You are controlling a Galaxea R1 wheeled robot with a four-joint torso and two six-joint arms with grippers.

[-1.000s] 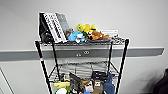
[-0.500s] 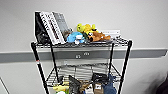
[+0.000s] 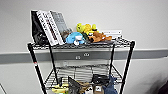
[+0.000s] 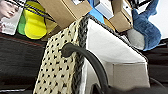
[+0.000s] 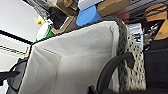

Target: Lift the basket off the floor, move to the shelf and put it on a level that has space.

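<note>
The shelf [image 3: 82,62] stands centre frame in the head view, against a pale wall. Its top tier carries leaning books [image 3: 48,26] at upper left and plush toys [image 3: 86,33] at centre. The level [image 3: 82,71] below it shows bare grey mesh across most of its width, with cluttered items crowding the lower edge of the frame on the tier beneath. The basket [image 4: 82,57] appears close up in both wrist views: speckled woven side, dark rim, cream lining [image 5: 75,57], with no contents seen in the visible part of the lining. In the left wrist view it sits just beside cardboard boxes [image 4: 65,10], a yellow item [image 4: 37,22] and a blue plush [image 4: 147,27], which suggests it is held near a loaded tier. Both end effectors are nearly closed and clamped on the basket; whether they are clamped on the rim cannot be told. Judgement: the step in hand is carrying the basket up to the free tier. To do it well, keep the basket level between both arms, clear the boxes and front wire edge before moving inward, and set it down squarely on the open mesh between the posts.
</note>
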